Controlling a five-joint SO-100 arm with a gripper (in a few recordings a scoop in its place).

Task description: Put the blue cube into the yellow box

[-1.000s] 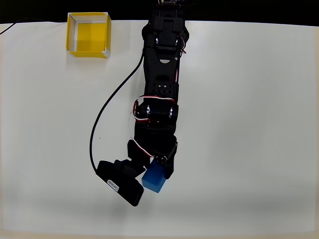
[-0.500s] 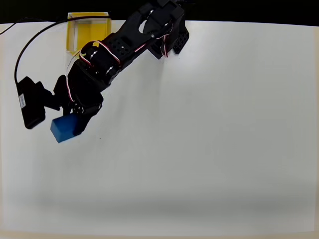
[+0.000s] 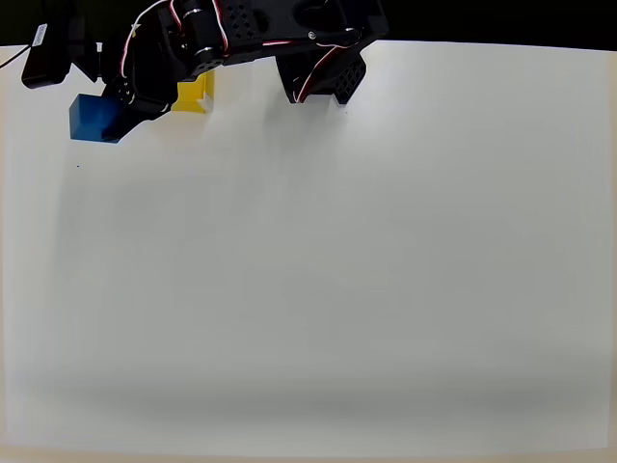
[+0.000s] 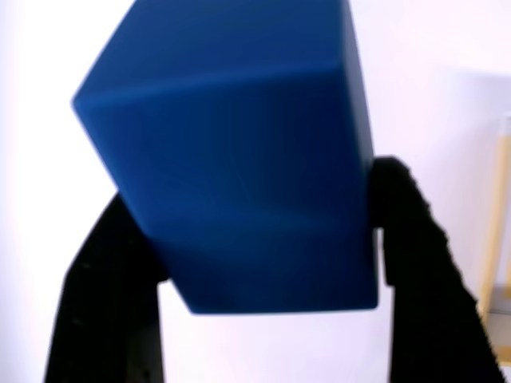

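Observation:
The blue cube (image 3: pixel 93 119) hangs at the far left top of the overhead view, held in my gripper (image 3: pixel 114 108), which is shut on it. In the wrist view the cube (image 4: pixel 239 152) looms large between the two black fingers (image 4: pixel 411 263). My black arm stretches left along the table's back edge and covers most of the yellow box (image 3: pixel 195 95); a yellow corner of it peeks out just right of the cube. A strip of the box's wall (image 4: pixel 497 231) shows at the right edge of the wrist view.
The arm's base (image 3: pixel 323 72) stands at the back edge of the white table (image 3: pixel 337 270). A black camera module (image 3: pixel 48 53) sticks out at the top left corner.
The arm has swung further toward the back left, carrying the cube from the table's left-middle area up beside the yellow box, which the arm now mostly hides.

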